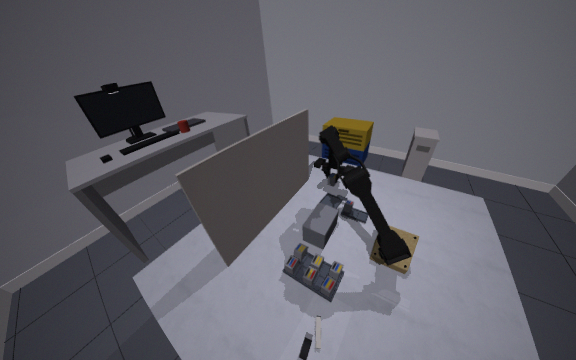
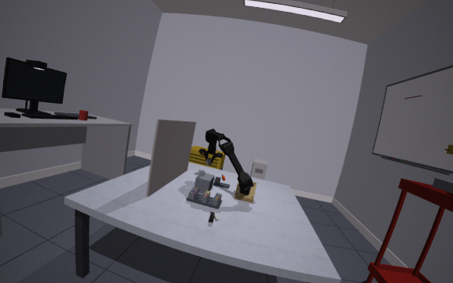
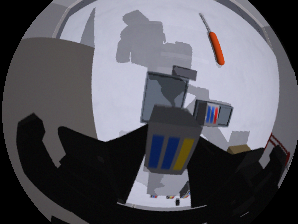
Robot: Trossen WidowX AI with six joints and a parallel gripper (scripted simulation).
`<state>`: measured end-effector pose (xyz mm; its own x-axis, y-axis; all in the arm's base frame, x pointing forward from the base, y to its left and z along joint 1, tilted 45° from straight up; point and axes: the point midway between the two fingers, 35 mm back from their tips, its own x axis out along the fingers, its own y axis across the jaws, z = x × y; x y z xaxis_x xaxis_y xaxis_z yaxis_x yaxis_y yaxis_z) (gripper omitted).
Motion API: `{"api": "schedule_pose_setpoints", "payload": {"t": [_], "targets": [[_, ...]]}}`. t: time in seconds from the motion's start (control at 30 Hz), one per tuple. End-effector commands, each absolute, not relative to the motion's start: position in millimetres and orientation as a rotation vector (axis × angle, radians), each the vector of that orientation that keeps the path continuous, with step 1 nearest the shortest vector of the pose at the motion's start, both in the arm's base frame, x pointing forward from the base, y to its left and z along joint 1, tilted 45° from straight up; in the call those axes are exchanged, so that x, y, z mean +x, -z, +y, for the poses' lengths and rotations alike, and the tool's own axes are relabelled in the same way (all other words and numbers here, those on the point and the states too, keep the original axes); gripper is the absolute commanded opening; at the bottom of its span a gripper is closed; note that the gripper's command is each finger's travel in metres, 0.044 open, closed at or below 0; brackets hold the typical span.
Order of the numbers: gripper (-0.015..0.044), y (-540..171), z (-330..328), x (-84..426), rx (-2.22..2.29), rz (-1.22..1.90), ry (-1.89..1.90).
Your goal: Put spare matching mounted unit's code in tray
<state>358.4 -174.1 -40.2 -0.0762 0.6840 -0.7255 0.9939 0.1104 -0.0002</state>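
My gripper point(image 1: 333, 178) point(image 2: 209, 161) point(image 3: 168, 130) is shut on a grey spare point(image 3: 170, 152) with two blue stripes and one yellow stripe, held in the air. The open dark-rimmed tray point(image 1: 334, 201) point(image 3: 152, 97) lies below and beyond it in the wrist view. Right of the tray, a unit point(image 1: 349, 206) point(image 3: 212, 114) with blue and red stripes stands in a small dark base point(image 1: 359, 216) point(image 3: 225, 115). Several striped spares stand in the rack point(image 1: 308, 286) point(image 2: 199, 203). The stripe code is readable on the held spare and the unit.
A grey box point(image 1: 320, 225) point(image 2: 204, 181) stands between rack and tray. A tall panel point(image 1: 258, 180) point(image 2: 171, 157) stands to the left. An orange screwdriver point(image 2: 223, 178) point(image 3: 217, 48) lies beyond the base. A black piece point(image 1: 305, 346) point(image 2: 211, 217) and a white strip point(image 1: 318, 332) lie near the front.
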Motion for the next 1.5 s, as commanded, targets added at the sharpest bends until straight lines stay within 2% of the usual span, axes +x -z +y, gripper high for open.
{"api": "schedule_pose_setpoints", "payload": {"t": [0.0, 1.47], "targets": [[0.0, 42.0, -171.7, 361.1, 1.636, 1.823, 0.701], [0.0, 66.6, -151.7, 363.7, 1.635, 1.822, 0.7]]}}
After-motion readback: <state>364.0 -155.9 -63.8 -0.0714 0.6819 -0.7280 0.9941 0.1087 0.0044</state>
